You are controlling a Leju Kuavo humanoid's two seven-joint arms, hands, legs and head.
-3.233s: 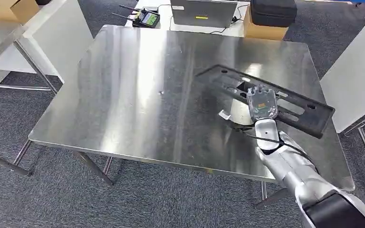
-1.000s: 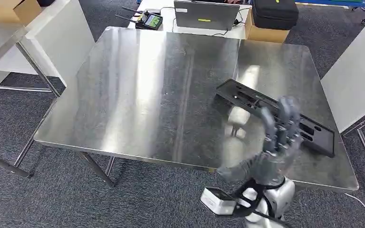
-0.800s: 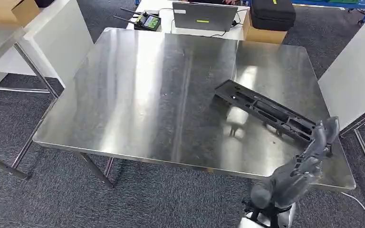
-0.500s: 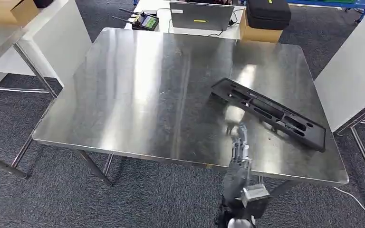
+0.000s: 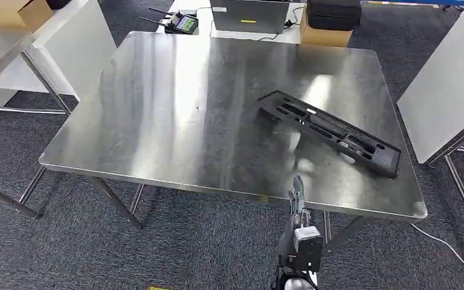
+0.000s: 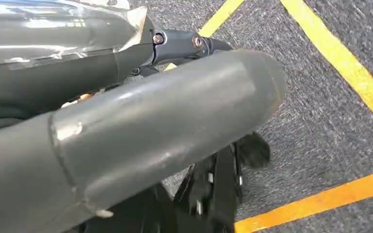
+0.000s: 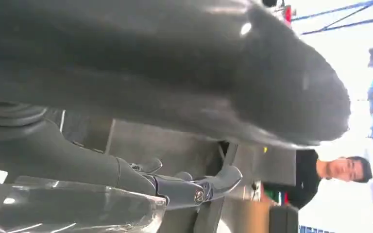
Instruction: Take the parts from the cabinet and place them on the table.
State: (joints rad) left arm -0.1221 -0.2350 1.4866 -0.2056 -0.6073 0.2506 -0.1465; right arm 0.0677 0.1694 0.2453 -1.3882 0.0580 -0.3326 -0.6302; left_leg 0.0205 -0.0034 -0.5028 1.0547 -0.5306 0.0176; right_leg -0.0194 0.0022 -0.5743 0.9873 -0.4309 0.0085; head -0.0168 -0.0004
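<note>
On the right half of the square stainless-steel table (image 5: 175, 121), one long black flat plastic part with slotted cut-outs (image 5: 329, 132) is seen lying flat, touched by nothing. Its long axis runs diagonally, one end pointing towards ten o'clock near the table's middle and the other towards four o'clock near the right edge. One right hand (image 5: 297, 208) is seen in the head view at six o'clock of the part, just off the table's near edge, its dark fingers held straight and close together, edge-on, with nothing in them; whether they are fully closed cannot be told. In the right wrist view the thick grey thumb (image 7: 175, 73) is shown close up, with a person in a black top (image 7: 315, 179) beyond it. One left hand (image 6: 141, 131) is shown in the left wrist view over grey carpet with yellow floor lines (image 6: 340, 58); the state of its fingers cannot be told. At twelve o'clock beyond the table, one grey laptop (image 5: 251, 15) and one cardboard box (image 5: 323, 35) are seen.
</note>
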